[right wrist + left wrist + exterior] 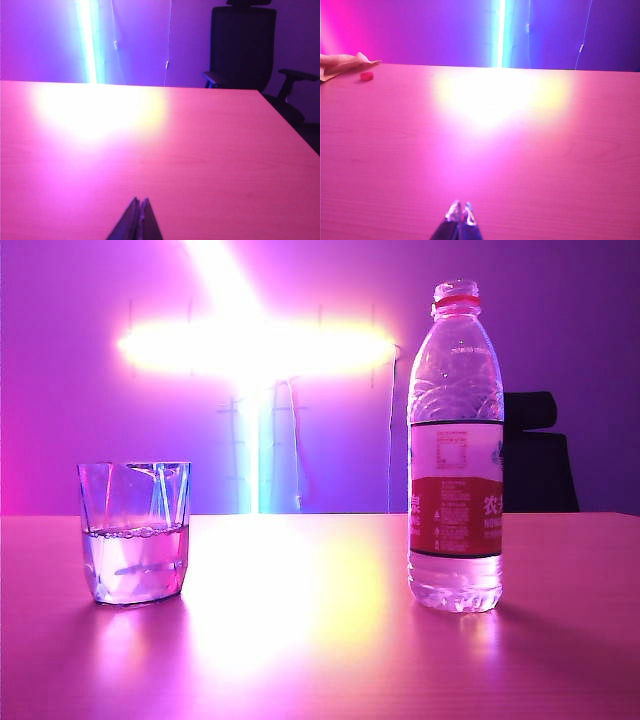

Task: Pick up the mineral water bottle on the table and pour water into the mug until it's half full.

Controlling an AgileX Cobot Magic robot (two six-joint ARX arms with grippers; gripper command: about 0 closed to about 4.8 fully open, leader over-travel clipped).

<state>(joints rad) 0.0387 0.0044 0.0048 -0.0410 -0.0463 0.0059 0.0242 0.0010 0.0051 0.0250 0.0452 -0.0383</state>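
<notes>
The mineral water bottle stands upright and uncapped on the right of the table in the exterior view, with water low in its base. To the left stands the mug, a faceted glass holding water to about half its height. Neither gripper shows in the exterior view. My left gripper is shut with nothing in it, over bare tabletop. My right gripper is shut and empty too, above bare table. Neither wrist view shows the bottle or the mug.
A small red cap lies near the far table edge beside a crumpled cloth in the left wrist view. A dark office chair stands behind the table's far right corner. Bright glare lies across the tabletop's middle.
</notes>
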